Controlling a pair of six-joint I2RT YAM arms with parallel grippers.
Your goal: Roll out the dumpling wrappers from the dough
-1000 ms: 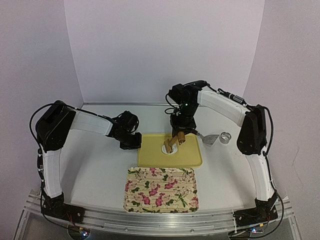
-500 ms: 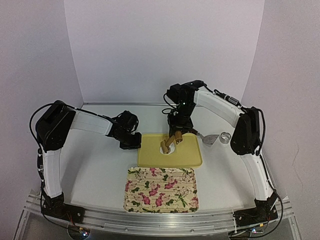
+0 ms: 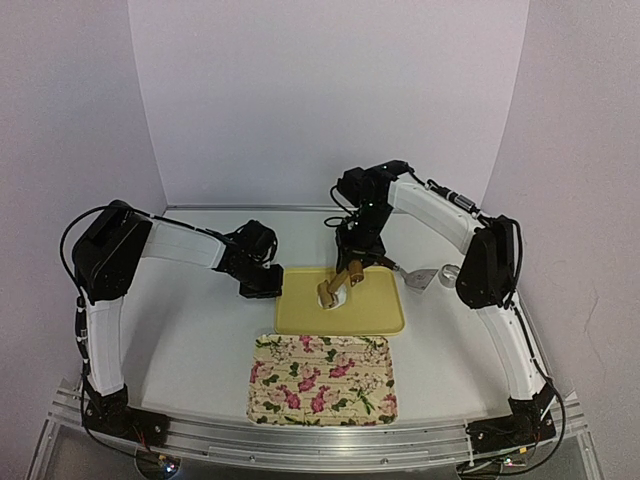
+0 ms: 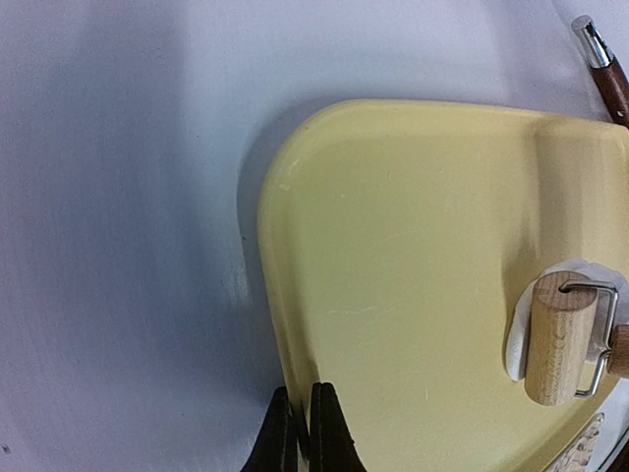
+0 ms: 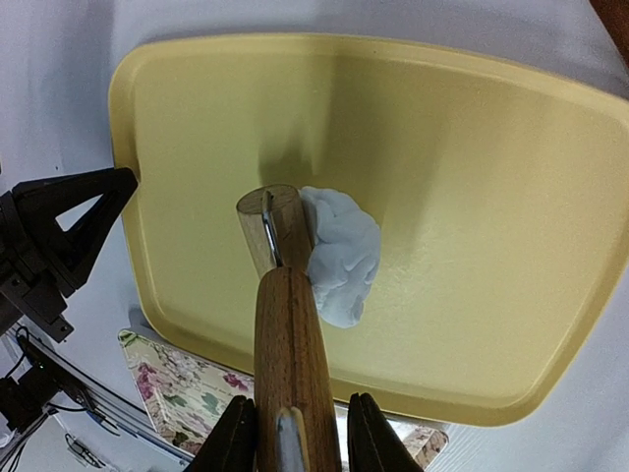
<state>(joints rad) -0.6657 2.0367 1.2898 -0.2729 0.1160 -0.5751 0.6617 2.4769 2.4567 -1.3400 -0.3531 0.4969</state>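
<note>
A lumpy white patch of dough (image 5: pixel 344 251) lies on the yellow tray (image 5: pixel 472 246). A small wooden roller (image 5: pixel 267 231) rests against the dough's left side. My right gripper (image 5: pixel 300 418) is shut on the roller's brown handle (image 5: pixel 290 364). From above, the roller (image 3: pixel 330 293) sits at the tray's middle left, under my right gripper (image 3: pixel 358 265). My left gripper (image 4: pixel 300 408) is shut on the tray's left rim (image 4: pixel 280 324), one finger on each side of it. No dumpling wrappers are in view.
A floral tray (image 3: pixel 322 378) lies just in front of the yellow tray (image 3: pixel 375 310). To the right stand a metal ring cutter (image 3: pixel 451 272) and a flat metal scraper (image 3: pixel 421 278). A brown-handled tool (image 4: pixel 607 74) lies beyond the tray. White walls close the back and sides.
My right gripper has carried the roller a little to the left over the dough, and the right elbow has swung inward. The left gripper has stayed on the rim.
</note>
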